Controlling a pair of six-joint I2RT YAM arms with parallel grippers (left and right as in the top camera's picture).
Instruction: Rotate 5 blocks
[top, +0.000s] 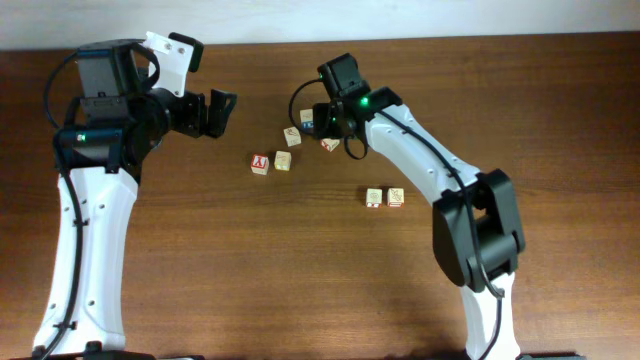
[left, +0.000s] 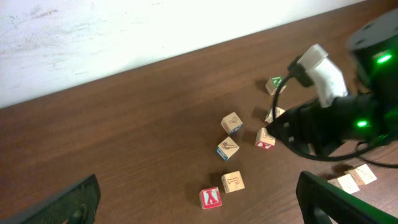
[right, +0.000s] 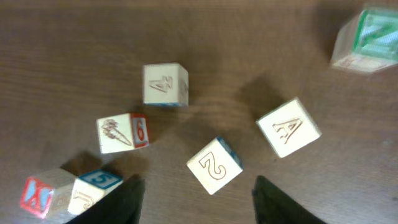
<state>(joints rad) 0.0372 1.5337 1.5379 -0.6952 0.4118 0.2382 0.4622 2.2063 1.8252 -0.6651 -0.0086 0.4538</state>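
Right wrist view: the block marked 2 (right: 214, 165) lies flat on the table (top: 200, 260), turned cornerwise to its neighbours, directly ahead of the right gripper (right: 202, 199). The dark fingertips (right: 127, 199) stand apart on either side of it with clearance on both flanks, so the gripper is parted and has hold of nothing. In my judgement that straddling stance is chosen so the jaws can close on two opposite faces for a turn.

Near it, apart and untouched:
- the block marked A (right: 288, 127), also skewed
- the block marked 4 (right: 165, 84), square-on
- the block with a red 6 side (right: 122, 132)
- the green Z block (right: 367, 40), well off toward the frame corner

The red Y cube (right: 37, 196) and the blue 5 cube (right: 93, 185) sit close together at the lower edge, outside the work.

Overhead, the cluster lies mid-table under the right arm's wrist. Two further cubes (top: 384, 197) stand just beside each other, nearer that arm's base.

The left gripper (top: 215, 112) hangs clear of the cluster, jaws fully spread and empty. I judge it parked to leave the other arm room.
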